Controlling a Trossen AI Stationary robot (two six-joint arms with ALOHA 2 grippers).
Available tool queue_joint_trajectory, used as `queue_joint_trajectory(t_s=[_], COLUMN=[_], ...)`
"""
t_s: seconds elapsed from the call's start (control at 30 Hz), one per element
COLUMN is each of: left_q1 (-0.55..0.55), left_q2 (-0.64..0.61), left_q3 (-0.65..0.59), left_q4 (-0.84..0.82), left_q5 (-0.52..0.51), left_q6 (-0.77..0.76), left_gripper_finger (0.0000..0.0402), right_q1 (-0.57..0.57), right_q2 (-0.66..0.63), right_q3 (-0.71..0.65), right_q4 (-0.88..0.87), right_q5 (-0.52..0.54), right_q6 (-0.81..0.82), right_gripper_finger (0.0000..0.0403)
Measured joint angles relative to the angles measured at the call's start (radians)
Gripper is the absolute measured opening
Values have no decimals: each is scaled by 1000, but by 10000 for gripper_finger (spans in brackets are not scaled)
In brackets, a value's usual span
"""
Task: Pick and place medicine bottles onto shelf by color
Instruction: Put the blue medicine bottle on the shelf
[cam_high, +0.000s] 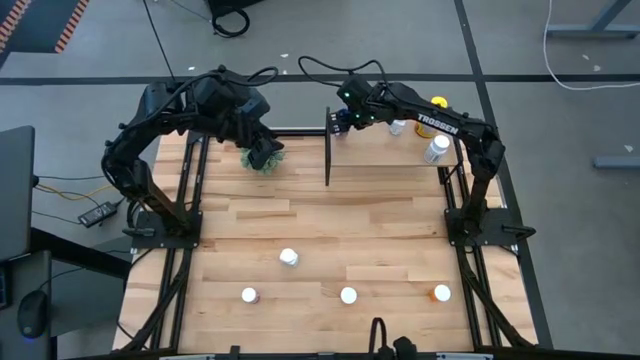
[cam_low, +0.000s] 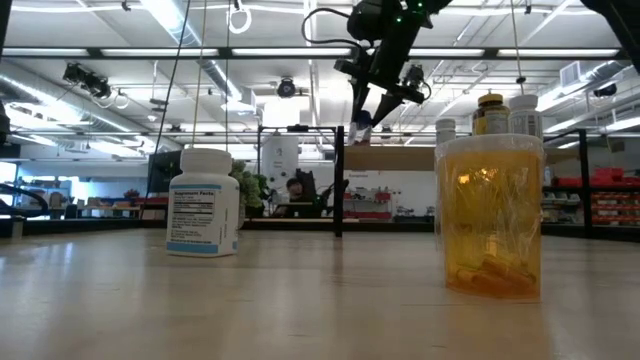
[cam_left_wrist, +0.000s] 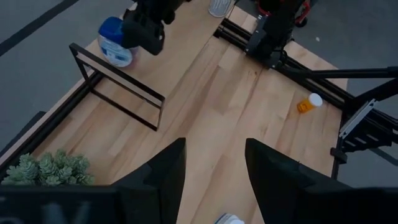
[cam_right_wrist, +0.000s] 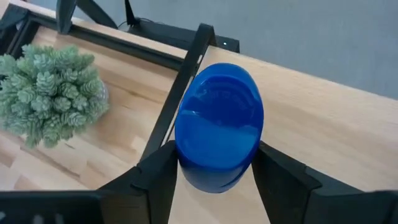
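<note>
The blue bottle (cam_right_wrist: 217, 124) sits between the fingers of my right gripper (cam_right_wrist: 214, 168), which hovers above the shelf (cam_high: 380, 150) right next to its black upright divider (cam_high: 328, 150). My left gripper (cam_left_wrist: 214, 180) is open and holds nothing; it is high over the shelf's left part, by the green plant (cam_high: 264, 157). Two white bottles (cam_high: 436, 148) (cam_high: 398, 127) and a yellow-capped one (cam_high: 438, 103) stand on the shelf's right end. On the tabletop stand three white-capped bottles (cam_high: 289, 258) (cam_high: 249, 295) (cam_high: 348, 295) and an orange one (cam_high: 441, 293). My right gripper pinches the blue bottle between its two fingers, one finger (cam_right_wrist: 158, 171) on each side of the blue cap (cam_right_wrist: 219, 115). The fingers come from above, pointing down. The bottle (cam_low: 360, 128) is below them, standing on the shelf.
The divider's black frame (cam_left_wrist: 118, 81) stands just beside the held bottle. The plant (cam_right_wrist: 53, 90) sits on the other side of the divider. The right arm's black base (cam_high: 480, 225) and the left arm's base (cam_high: 165, 225) stand on the table's sides.
</note>
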Motion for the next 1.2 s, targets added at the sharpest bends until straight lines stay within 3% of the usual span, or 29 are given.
queue_joint_trajectory(t_s=[0.63,1.2], left_q1=[0,0], left_q2=[0,0], left_q3=[0,0], left_q4=[-6,-20], left_q5=[-2,-2], left_q6=[-9,-18], left_gripper_finger=[172,172], right_q1=[-22,-37], right_q2=[1,3], right_q3=[0,31], right_q4=[-7,-26], right_q5=[7,-14], right_q6=[-7,-24], right_gripper_finger=[204,255])
